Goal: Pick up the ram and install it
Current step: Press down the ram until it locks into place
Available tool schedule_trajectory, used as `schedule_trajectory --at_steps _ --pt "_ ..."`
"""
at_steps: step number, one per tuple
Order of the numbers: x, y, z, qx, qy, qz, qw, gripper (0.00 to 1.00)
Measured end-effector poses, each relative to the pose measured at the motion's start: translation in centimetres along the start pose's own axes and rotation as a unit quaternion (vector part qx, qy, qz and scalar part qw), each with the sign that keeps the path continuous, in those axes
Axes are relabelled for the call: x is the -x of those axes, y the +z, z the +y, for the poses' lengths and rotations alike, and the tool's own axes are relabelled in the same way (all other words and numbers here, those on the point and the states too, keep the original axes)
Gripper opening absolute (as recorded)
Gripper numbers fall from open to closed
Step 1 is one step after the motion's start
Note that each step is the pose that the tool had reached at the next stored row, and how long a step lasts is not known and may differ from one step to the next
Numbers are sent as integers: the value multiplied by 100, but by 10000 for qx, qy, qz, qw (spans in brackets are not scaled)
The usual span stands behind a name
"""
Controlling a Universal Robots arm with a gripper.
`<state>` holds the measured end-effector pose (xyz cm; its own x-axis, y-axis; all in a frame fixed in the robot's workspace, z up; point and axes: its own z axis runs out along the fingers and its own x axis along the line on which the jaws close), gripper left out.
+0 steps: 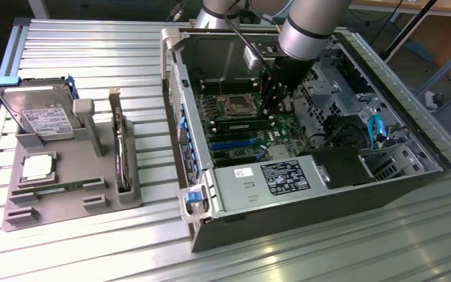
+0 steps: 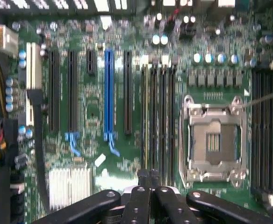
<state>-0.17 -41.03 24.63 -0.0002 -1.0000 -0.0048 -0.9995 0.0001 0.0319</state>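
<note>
Ribbed aluminium table point(image 1: 92, 247), silver slats running across; wooden furniture behind it at the exterior view's right.

Open computer case point(image 1: 382, 182) lying on its side, green motherboard point(image 2: 94, 107) exposed, with an empty processor socket point(image 2: 213, 142).

Grey arm reaching into the case; gripper point(image 2: 149, 176) clenched just above the memory slots point(image 2: 157, 116) beside the socket.

Grey parts tray point(image 1: 69, 205) at the exterior view's left, carrying a hard drive point(image 1: 41, 114), a processor chip point(image 1: 39, 167) and one ram point(image 1: 57, 188) standing on its long edge.
</note>
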Motion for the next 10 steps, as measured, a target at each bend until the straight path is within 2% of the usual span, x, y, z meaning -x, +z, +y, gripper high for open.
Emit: schedule_trajectory --at_steps 1,3,5,6,10 --pt "0 3 44 0 1 0 10000 11" --pt "1 23 253 -1 0 -1 10000 11" --pt "1 31 355 0 0 -1 10000 11" --pt "1 39 437 0 0 -1 10000 11" --pt "0 86 456 3 0 -1 10000 11"
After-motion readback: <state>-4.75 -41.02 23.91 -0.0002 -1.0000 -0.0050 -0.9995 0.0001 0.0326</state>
